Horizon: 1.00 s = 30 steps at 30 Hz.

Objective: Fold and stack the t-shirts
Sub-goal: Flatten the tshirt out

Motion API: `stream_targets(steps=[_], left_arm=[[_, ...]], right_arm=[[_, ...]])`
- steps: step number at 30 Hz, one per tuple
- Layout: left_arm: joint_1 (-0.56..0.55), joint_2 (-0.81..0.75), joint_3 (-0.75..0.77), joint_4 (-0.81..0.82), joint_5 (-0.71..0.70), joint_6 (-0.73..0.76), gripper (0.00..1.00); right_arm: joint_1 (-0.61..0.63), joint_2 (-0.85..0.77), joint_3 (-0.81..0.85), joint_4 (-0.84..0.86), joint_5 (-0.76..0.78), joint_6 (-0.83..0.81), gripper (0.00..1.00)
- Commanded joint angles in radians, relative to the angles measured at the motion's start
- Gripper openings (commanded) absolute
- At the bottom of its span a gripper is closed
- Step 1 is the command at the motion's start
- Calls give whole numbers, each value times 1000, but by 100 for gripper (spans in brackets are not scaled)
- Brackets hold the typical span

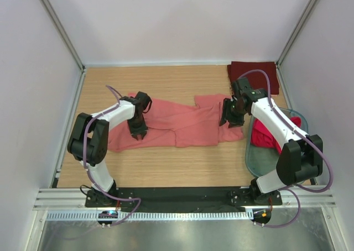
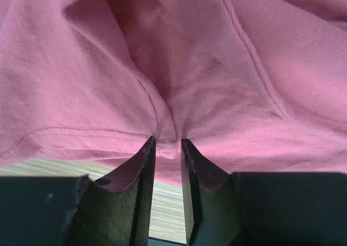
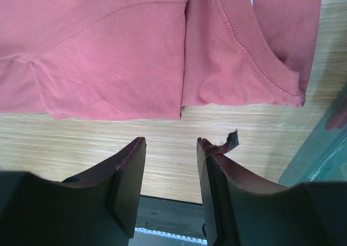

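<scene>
A salmon-pink t-shirt [image 1: 182, 124] lies spread and rumpled across the middle of the table. My left gripper [image 1: 138, 132] stands on its left part. In the left wrist view the fingertips [image 2: 147, 148] are still parted at a small fold of that shirt [image 2: 217, 67], with creases running out from it. My right gripper [image 1: 228, 120] is over the shirt's right end. In the right wrist view it [image 3: 171, 140] is open and empty above bare wood, just short of the shirt's edge and collar [image 3: 244, 56]. A folded dark maroon t-shirt [image 1: 253, 76] lies at the back right.
A translucent greenish tub [image 1: 264, 160] stands at the right edge with a brighter red t-shirt [image 1: 264, 135] in it; its rim shows in the right wrist view [image 3: 324, 148]. White walls enclose the table on three sides. A black rail runs along the near edge.
</scene>
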Motion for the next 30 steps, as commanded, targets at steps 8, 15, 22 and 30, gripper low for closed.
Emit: stream_targets(steps=[8, 15, 22, 30], left_arm=[[-6, -41, -39, 27, -16, 1, 33], [-7, -38, -31, 20, -73, 16, 16], [-6, -216, -19, -57, -93, 31, 2], [-6, -374, -57, -73, -24, 71, 0]], right_arm=[[-1, -40, -19, 31, -21, -14, 49], [-1, -40, -34, 33, -21, -14, 48], [22, 14, -92, 65, -116, -5, 50], [24, 37, -259, 246, -222, 32, 52]])
